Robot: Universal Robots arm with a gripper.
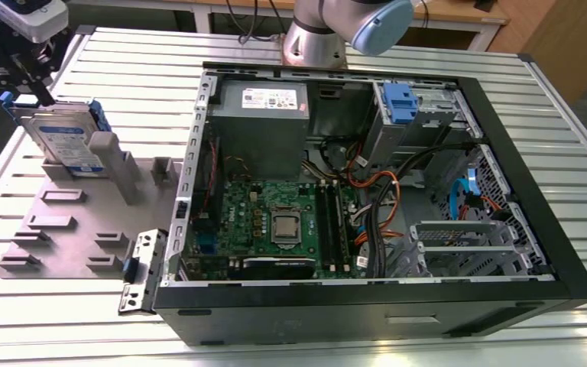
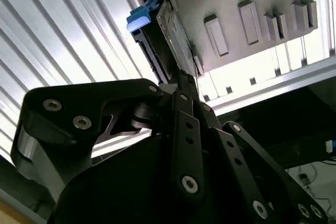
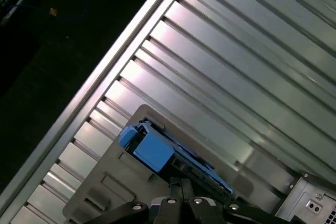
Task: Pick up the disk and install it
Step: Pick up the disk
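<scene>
The arm itself is a smooth silver metal tube (image 1: 312, 42) with a rounded pale blue plastic joint cap (image 1: 384, 27), plus a light grey-white wrist housing (image 1: 30, 17) over in the exterior view. On the end sits a matte black gripper (image 2: 181, 80), basically a stack of chunky flat black link bars (image 2: 226, 156) with rounded ends in the second wrist view, pretty industrial looking. Those bars are dotted with little shiny silver screw heads (image 2: 81, 123) and round pivot pins, and the same black links and small screws peek into the first wrist view too.
</scene>
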